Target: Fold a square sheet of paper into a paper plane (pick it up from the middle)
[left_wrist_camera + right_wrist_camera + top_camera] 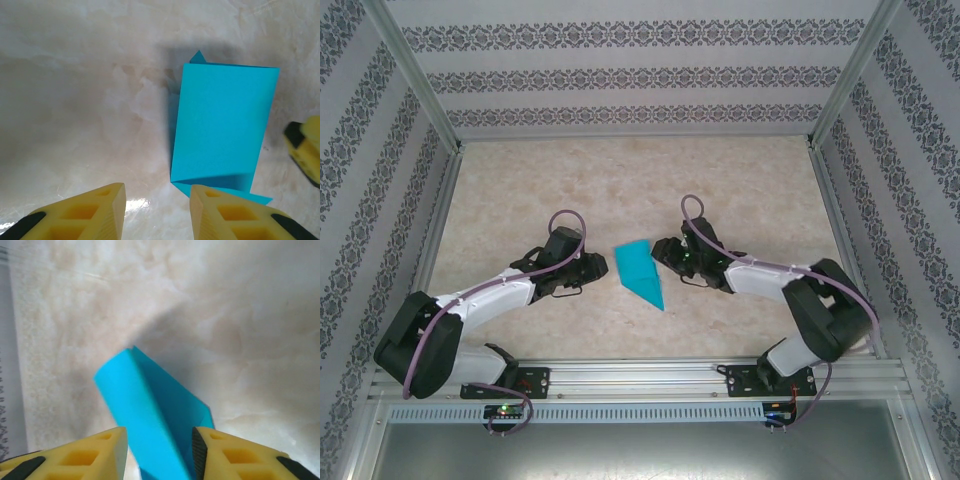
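Paper plane (640, 273), teal-blue, one pointed tip, layers apparently lifted slightly

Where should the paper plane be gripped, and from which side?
Grip the plane at its raised right edge, from the right side: the edge seems to stand up off the table, while the top panel is smooth, with no ridge in its middle.

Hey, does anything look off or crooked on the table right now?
Yes, the paper. In the left wrist view a small corner sticks out past its far edge and a sliver shows below its near edge, so the folded layers do not line up. Nothing else stands out.
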Controlling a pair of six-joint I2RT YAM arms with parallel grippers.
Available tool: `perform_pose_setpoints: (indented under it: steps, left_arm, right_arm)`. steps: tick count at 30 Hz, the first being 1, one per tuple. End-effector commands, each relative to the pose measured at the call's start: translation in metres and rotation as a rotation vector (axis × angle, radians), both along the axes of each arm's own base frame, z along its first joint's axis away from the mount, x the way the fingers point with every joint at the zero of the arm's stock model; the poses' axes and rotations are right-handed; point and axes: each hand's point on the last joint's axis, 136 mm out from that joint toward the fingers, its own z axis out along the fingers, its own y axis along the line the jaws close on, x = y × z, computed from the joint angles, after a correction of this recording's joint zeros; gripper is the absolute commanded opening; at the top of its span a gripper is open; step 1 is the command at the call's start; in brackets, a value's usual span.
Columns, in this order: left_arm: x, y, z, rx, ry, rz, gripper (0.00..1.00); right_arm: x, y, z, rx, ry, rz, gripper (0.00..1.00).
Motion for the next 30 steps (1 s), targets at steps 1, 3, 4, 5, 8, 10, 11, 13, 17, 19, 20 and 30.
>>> perform_pose_setpoints:
  steps: [1,3,4,5,8,10,11,13,17,19,20,30]
  left_arm:
    - [0.004,-0.008,0.010,-0.024,-0.027,-0.010,0.40]
    - [0.005,-0.008,0.009,-0.025,-0.024,-0.005,0.40]
    - [0.005,-0.009,0.008,-0.027,-0.022,-0.005,0.40]
    - [0.006,-0.010,0.007,-0.029,-0.020,-0.006,0.40]
    - [0.007,-0.013,0.006,-0.038,-0.013,-0.008,0.40]
    - [0.008,-0.014,0.005,-0.041,-0.009,-0.010,0.40]
    - [0.009,-0.016,0.004,-0.041,-0.005,-0.012,0.40]
    - [0.010,-0.017,0.004,-0.043,-0.001,-0.019,0.40]
    - [0.011,-0.020,0.003,-0.044,0.006,-0.024,0.41]
    - [0.011,-0.021,0.003,-0.049,0.007,-0.024,0.41]
    - [0.011,-0.021,0.003,-0.052,0.007,-0.028,0.41]
    - [0.016,-0.043,0.000,-0.104,0.031,-0.083,0.43]
  right_arm:
    - [-0.016,0.008,0.022,-0.048,-0.068,0.176,0.32]
    - [-0.033,0.018,0.024,-0.033,-0.061,0.263,0.21]
    - [-0.041,0.021,0.023,-0.031,-0.053,0.286,0.18]
    - [-0.050,0.024,0.021,-0.022,-0.048,0.311,0.16]
    - [-0.069,0.039,0.021,0.033,-0.026,0.392,0.14]
    - [-0.075,0.045,0.014,0.033,0.008,0.425,0.12]
    - [-0.077,0.048,0.011,0.034,0.017,0.441,0.12]
    - [-0.076,0.049,0.002,0.023,0.042,0.441,0.12]
    - [-0.070,0.044,-0.016,-0.005,0.076,0.415,0.12]
    - [-0.069,0.040,-0.023,0.002,0.093,0.404,0.11]
    - [-0.068,0.038,-0.027,0.004,0.098,0.393,0.12]
    - [-0.065,0.019,-0.056,0.034,0.141,0.344,0.12]
